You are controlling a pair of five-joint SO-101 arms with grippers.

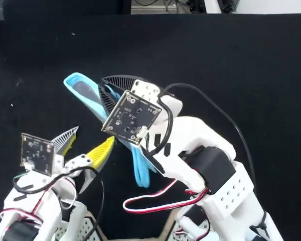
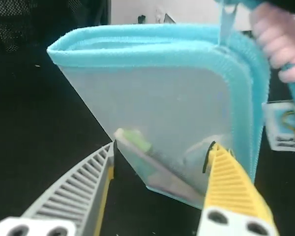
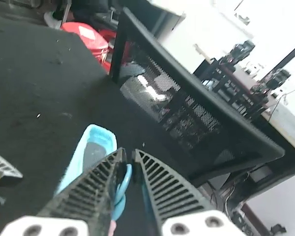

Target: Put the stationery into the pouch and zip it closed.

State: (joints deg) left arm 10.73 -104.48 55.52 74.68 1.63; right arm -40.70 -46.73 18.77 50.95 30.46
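- High view: overhead, down onto the table (image 1: 251,60).
- Left wrist view: close against the pouch (image 2: 152,113).
- Right wrist view: low, facing the room (image 3: 226,29), pouch shared.

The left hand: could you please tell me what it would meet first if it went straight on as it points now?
Most likely the pouch: its corner sits ahead of the open left hand; depth is unclear.

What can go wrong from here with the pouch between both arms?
1. The left gripper has its jaws open short of the pouch, so nothing braces it; a pull may swing or tip it instead of zipping.
2. The right gripper seems shut on the blue loop, not the zipper pull; pulling may just drag the pouch.
3. Closing the left jaws on the pouch could pinch the stationery inside.
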